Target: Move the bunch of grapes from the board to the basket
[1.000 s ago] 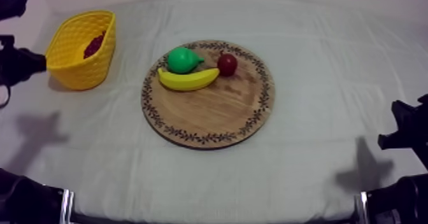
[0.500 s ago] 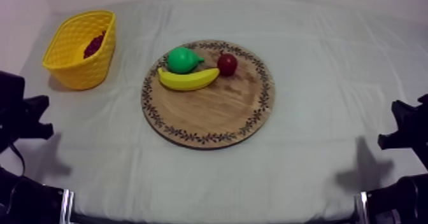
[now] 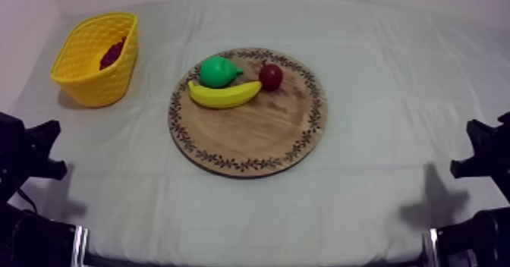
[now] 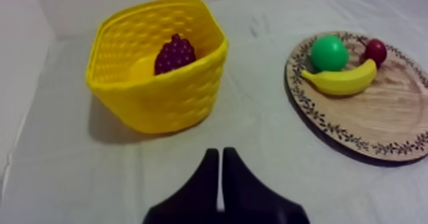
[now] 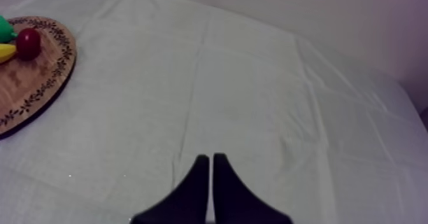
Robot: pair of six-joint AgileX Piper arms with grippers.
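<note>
Already the dark purple bunch of grapes [image 4: 174,53] lies in the yellow woven basket [image 4: 159,102], ten o'clock of the round wooden board [image 4: 382,125]. Left gripper [image 4: 220,155] and right gripper [image 5: 210,158] are closed, empty (a stray left swing could topple the basket).

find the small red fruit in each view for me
Top view: small red fruit at the far side of the wooden board, right of the pear.
Left wrist view: small red fruit beside the pear, behind the banana tip.
Right wrist view: small red fruit just inside the board's rim.
Shared landmark: the board's patterned rim.
</note>
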